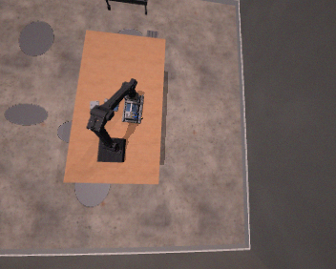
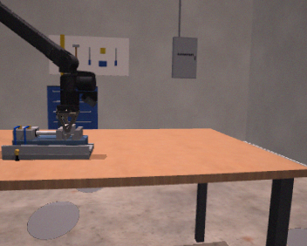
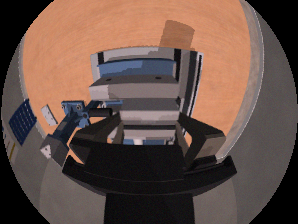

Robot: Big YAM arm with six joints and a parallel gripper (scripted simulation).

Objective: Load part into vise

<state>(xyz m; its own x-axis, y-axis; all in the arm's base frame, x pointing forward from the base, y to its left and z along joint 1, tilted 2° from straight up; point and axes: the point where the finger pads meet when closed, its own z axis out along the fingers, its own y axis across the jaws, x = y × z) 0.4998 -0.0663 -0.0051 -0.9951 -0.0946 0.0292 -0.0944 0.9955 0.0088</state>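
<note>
The vise [image 1: 127, 119] [image 2: 46, 152] stands on the table, its air cylinder [image 2: 26, 134] on the left in the exterior view. The fixed jaw [image 3: 132, 89], with two dark holes, lies beyond the fingers in the wrist view. My gripper [image 1: 134, 96] [image 2: 67, 132] [image 3: 149, 113] points down between the jaws, its fingers apart and shut on the grey part [image 3: 150, 116], one at each end. The part lies low beside the fixed jaw; any small gap there, its seating and its slot are not clear. The work stop [image 3: 101, 112], a short dark rod, is beside the left finger; contact is unclear.
A blue bracket [image 3: 73, 107] and a blue arm-like post stand left of the vise in the wrist view. A pale plate [image 1: 94, 104] lies left of the vise, partly near my arm. The vise's grey side rail [image 3: 188, 80] runs on the right.
</note>
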